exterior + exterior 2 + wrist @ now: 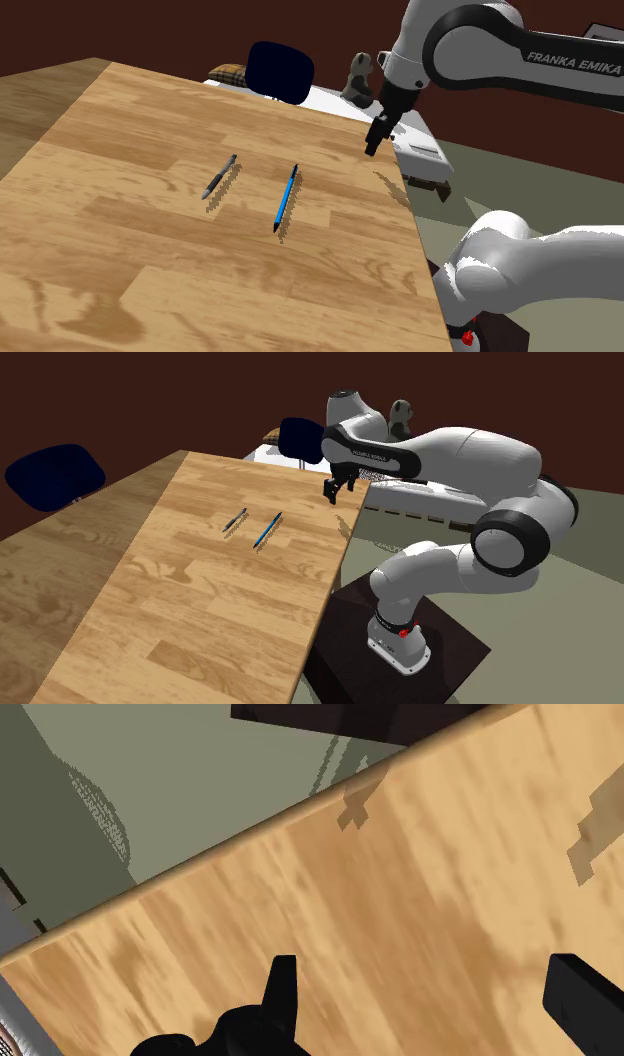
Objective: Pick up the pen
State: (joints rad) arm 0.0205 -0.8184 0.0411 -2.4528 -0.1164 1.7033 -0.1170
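Over the bench (150, 260) edge, well apart from the blue pen (286, 198), hovering, hand (373, 143) spread: likely approach step, next needing travel over and descent astride it.

A wooden table (120, 270) carries light grain, with 1 dark blue chair (281, 70) at its far edge and a 2nd dark blue chair (55, 475) off its long side. Beyond that far edge stands white furniture (335, 102) bearing a plaid cushion (228, 73). Grey-green floor (150, 784) lies beside the table.
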